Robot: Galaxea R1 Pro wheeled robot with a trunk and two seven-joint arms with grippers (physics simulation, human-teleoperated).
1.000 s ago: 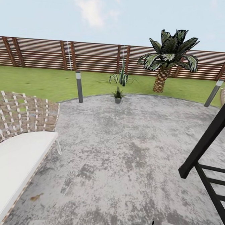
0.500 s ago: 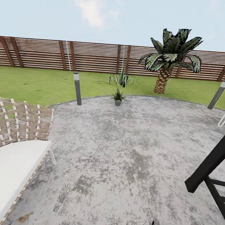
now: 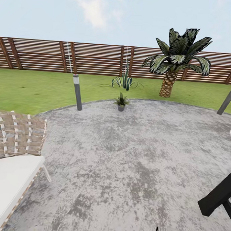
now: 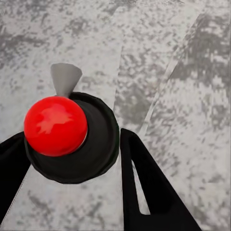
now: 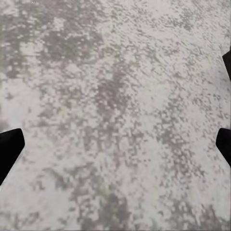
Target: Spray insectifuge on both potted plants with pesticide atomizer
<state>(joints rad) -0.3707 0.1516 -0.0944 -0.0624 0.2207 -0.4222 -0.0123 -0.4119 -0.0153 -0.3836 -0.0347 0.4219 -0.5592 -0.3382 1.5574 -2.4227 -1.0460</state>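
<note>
The pesticide atomizer, a black body with a glossy red ball top and a grey nozzle, sits between the black fingers of my left gripper, which is shut on it above the grey paving. One potted plant, a small olive-green rosette in a tiny grey pot, stands at the far edge of the patio, several metres ahead in the head view. My right gripper is open, its tips spread wide over bare paving.
A woven chair with a white cushion stands at the left, a black frame at the lower right. Two grey bollards edge the patio. Beyond lie lawn, a spiky plant, a palm and the slatted fence.
The whole head view has shifted as the camera moved: chair and black frame slide outward and down, and the bollards spread apart. The left gripper's hold cannot be compared.
</note>
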